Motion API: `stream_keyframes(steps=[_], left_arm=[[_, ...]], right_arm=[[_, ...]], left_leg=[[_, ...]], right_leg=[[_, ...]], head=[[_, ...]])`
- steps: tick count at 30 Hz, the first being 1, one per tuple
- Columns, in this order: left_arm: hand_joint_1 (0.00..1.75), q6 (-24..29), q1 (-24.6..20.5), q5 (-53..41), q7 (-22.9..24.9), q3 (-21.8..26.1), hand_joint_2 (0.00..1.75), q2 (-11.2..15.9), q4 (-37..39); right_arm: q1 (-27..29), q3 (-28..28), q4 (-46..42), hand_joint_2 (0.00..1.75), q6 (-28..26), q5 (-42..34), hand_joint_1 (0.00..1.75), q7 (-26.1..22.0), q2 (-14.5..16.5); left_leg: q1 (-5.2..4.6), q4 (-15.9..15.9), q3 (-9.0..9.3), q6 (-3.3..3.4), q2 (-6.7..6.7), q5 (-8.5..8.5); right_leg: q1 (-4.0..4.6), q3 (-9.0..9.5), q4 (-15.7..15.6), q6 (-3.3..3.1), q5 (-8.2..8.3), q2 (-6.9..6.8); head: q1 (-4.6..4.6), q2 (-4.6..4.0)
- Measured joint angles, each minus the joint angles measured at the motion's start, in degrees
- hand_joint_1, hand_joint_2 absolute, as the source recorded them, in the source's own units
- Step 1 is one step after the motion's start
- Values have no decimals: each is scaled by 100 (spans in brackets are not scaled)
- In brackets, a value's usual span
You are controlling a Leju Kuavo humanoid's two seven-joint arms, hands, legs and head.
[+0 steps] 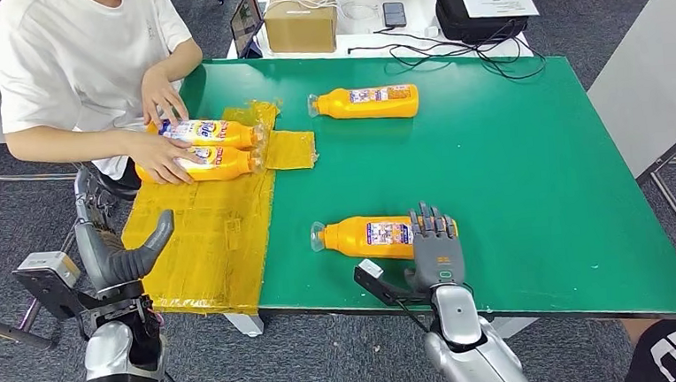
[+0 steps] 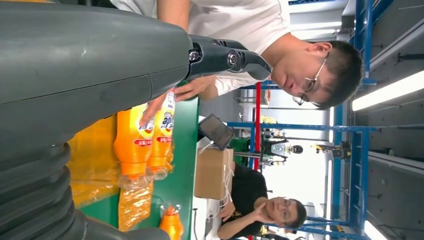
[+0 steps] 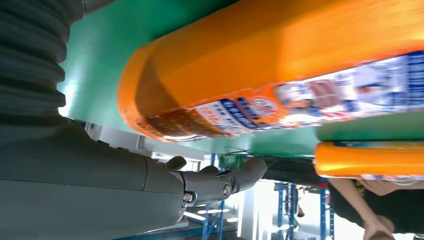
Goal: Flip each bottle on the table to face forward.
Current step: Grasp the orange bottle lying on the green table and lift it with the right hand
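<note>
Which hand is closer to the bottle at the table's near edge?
Right. The right hand moves above the base end of that bottle; the left hand hangs off the table's left side, beside the yellow mat.

Silver arms on this robot, each ending in a dark grey right hand [image 1: 433, 243] and left hand [image 1: 130, 248]; thick grey thumbs, ribbed grey wrist covers, small screws at the fingers, boxy wrist cameras.
</note>
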Motion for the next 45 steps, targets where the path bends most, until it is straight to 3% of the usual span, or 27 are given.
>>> stream_keyframes(steps=[17,27,32,39,45], left_arm=[[0,-9,54,-39,2,27,175,0,-40],[0,-74,-264,285,-53,19,175,-2,248],[0,-61,-369,373,-3,23,175,-4,313],[0,-65,-375,332,43,27,175,-4,422],[0,-95,-259,225,76,29,175,-10,455]], right_arm=[[-120,-185,-68,175,320,-172,0,-403,-114],[-1109,-57,1307,175,477,-725,0,-1136,360],[-1482,129,1858,175,921,-629,0,-786,591],[-1993,337,2419,175,1707,-539,0,-248,637],[-2120,496,2580,175,1602,-364,0,20,627]], left_leg=[[0,0,-2,0,0,0],[2,0,0,4,2,8],[2,0,0,4,3,7],[0,1,1,6,1,6],[0,1,8,6,1,7]], right_leg=[[0,0,1,0,0,0],[2,-1,3,0,4,1],[2,-1,3,0,4,0],[0,1,0,-1,3,0],[0,7,0,1,4,1]], head=[[-2,0],[-2,0],[-2,0],[-2,0],[-2,0]])
